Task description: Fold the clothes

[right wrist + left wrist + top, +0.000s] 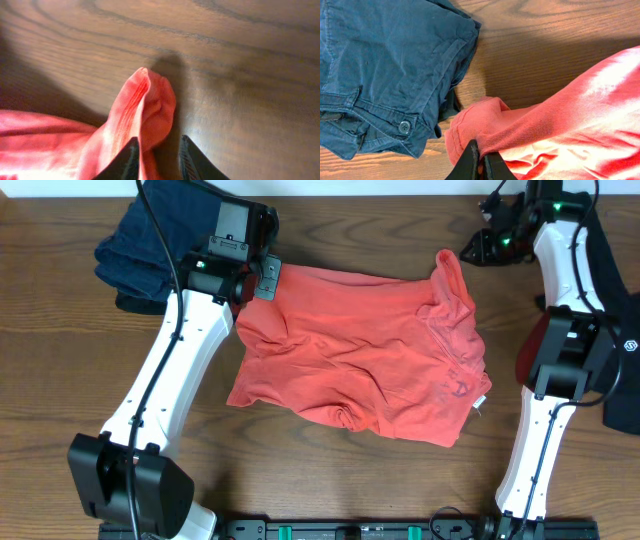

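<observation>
Robot arms rise closest to the overhead camera, and beneath them the red T-shirt (360, 360) lies in the middle of the table (330, 480), spread out roughly but heavily wrinkled, with bunched ridges across the body and one side rucked up. No clean fold is visible, so the task is judged to be at an early stage: the cloth has yet to be flattened and every fold remains to be made. The left gripper (266, 280) is at the shirt's far left corner and the right gripper (474, 250) is at its far right corner. A dark denim garment (150, 240) is piled at the far left, just beside the left gripper, and a black shirt (622, 370) lies at the right edge under the right arm; both sit close to the space a spread-out shirt would need. From the left wrist, the left gripper (481, 161) is clenched on a pinch of the T-shirt (560, 110), and the denim garment (385, 65), its button (404, 126) showing, lies just beside the held corner. From the right wrist, the right gripper (159, 150) has its jaws parted a little; a raised fold of the T-shirt (145, 105) stands between them against one finger with a gap on the other side, so that corner is judged released, not clamped.
</observation>
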Motion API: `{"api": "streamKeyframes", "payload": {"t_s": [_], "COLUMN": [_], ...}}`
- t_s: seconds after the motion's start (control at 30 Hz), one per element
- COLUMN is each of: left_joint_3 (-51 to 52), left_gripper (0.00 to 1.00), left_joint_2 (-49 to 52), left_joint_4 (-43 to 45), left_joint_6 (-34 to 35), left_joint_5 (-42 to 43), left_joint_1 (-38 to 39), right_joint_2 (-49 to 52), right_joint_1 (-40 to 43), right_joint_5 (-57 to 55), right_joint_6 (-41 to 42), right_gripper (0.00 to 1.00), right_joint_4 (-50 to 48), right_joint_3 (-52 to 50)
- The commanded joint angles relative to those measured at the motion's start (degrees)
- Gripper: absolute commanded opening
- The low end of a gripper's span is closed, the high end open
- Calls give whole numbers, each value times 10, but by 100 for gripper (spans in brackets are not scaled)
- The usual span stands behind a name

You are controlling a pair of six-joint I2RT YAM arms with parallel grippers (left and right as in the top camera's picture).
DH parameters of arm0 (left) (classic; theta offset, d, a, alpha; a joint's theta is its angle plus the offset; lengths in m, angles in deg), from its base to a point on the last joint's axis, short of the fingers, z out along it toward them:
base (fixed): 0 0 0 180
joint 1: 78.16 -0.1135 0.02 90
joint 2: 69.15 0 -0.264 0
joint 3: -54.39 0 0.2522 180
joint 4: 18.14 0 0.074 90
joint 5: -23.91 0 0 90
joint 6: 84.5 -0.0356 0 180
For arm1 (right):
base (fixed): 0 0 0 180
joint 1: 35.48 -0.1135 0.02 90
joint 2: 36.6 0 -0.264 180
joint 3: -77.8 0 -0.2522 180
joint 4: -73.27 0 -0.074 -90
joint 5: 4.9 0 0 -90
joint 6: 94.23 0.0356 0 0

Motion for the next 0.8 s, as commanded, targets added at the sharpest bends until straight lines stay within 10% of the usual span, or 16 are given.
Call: {"api": "streamKeyframes", "payload": {"t_s": [0.0, 0.37, 0.77], "left_joint_3": [1, 1, 1], "left_gripper": [6, 6, 6], "left_joint_2": [0, 0, 0], "left_joint_4": [2, 2, 2], "left_joint_6": [8, 7, 7], "left_joint_5": [-6, -7, -7], "left_joint_1": [2, 2, 2], "right_joint_2": [-11, -10, -10], "right_joint_1": [-2, -39, -64], "right_joint_5": [1, -134, -224], "right_joint_6": [10, 38, 71], "right_gripper": [30, 37, 37], "right_joint_4": [57, 290, 283], "right_joint_3": [71, 95, 57]}}
